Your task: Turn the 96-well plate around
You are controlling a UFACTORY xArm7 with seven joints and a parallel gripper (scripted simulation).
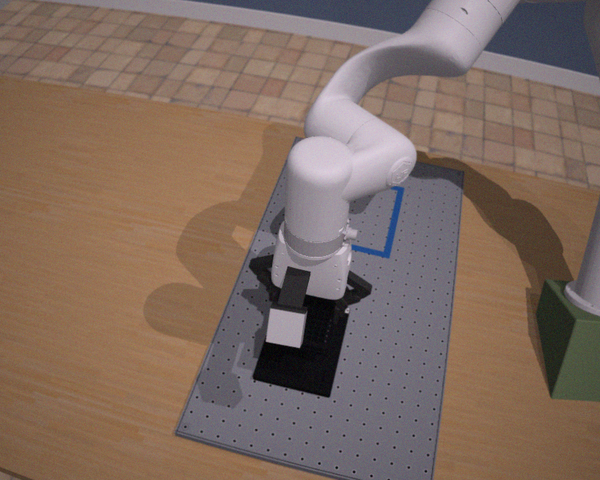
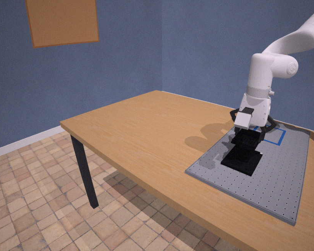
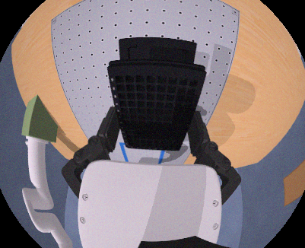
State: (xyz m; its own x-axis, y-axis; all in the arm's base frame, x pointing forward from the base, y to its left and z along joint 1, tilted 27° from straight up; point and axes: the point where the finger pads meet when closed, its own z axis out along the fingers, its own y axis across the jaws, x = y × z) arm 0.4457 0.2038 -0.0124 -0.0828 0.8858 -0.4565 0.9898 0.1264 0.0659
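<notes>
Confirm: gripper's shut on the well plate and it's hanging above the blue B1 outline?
Not quite. The gripper is shut on the well plate, but it hangs above the black nest N1, not the blue B1 outline, which lies further along the deck. The exterior view shows this.

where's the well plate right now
The 96-well plate is clamped in the gripper, held above the black nest N1 on the grey deck; in the exterior view it sits just this side of the blue B1 outline.
</notes>
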